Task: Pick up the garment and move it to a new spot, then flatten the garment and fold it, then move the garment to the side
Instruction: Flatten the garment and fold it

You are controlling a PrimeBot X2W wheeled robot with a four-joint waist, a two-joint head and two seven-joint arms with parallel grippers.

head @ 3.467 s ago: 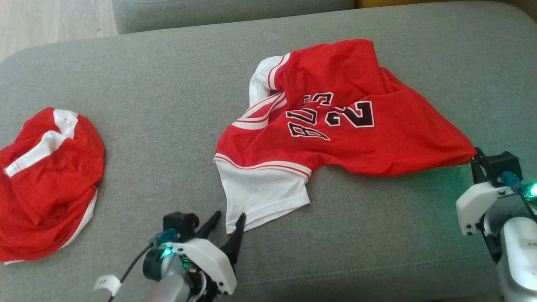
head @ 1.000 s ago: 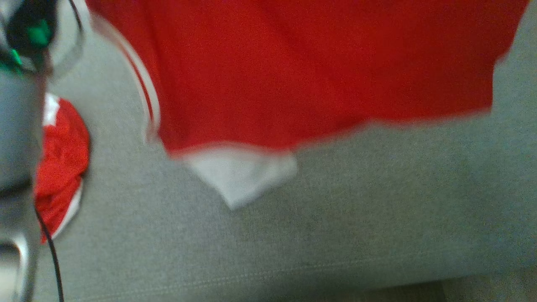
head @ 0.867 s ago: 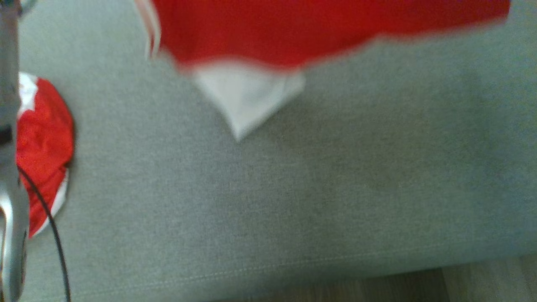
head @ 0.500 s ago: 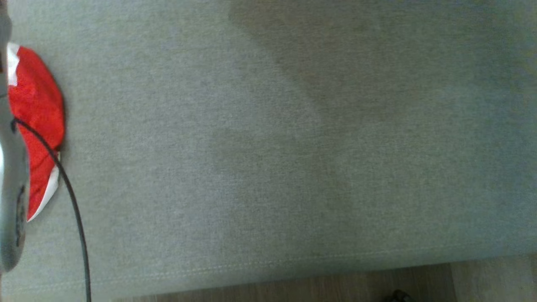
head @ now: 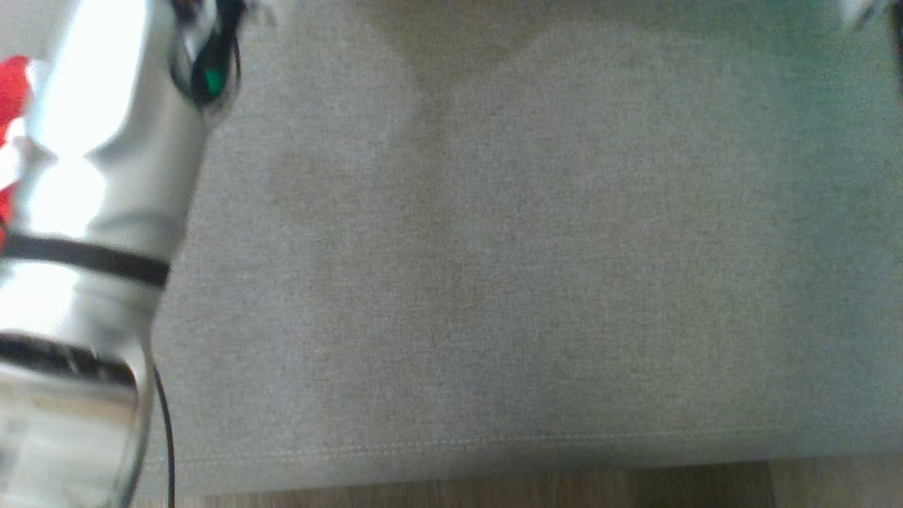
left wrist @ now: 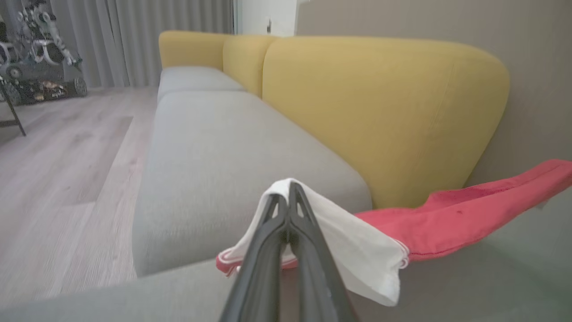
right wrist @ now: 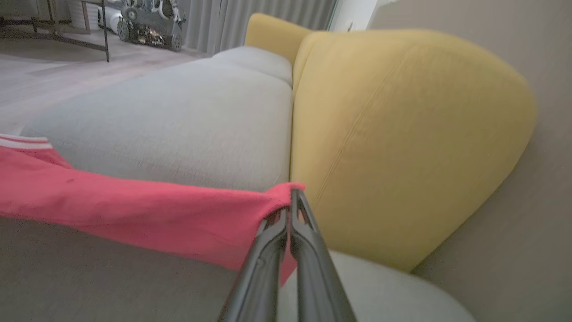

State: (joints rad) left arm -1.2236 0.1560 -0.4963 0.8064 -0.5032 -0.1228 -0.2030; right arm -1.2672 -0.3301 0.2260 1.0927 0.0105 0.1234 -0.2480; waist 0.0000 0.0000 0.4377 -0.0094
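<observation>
The garment (left wrist: pixel 469 214), a red jersey with a white sleeve (left wrist: pixel 357 250), hangs stretched in the air between my two grippers above the grey sofa seat (head: pixel 494 282). In the left wrist view my left gripper (left wrist: pixel 289 190) is shut on the white sleeve's edge, and the red cloth runs off to the right. In the right wrist view my right gripper (right wrist: pixel 292 197) is shut on a red corner, and the garment (right wrist: pixel 134 205) stretches away to the left. My pale left forearm (head: pixel 92 212) rises along the left side of the head view.
A second red and white garment (head: pixel 10 85) peeks out at the far left behind my forearm. Yellow backrests (left wrist: pixel 380 112) stand behind the seat. The seat's front edge meets the wooden floor (head: pixel 494 487) at the bottom. Equipment (left wrist: pixel 40 67) stands far off on the floor.
The head view has shifted. The garment that hung at its top a second ago has left it upward. My left forearm now looms much larger at its left.
</observation>
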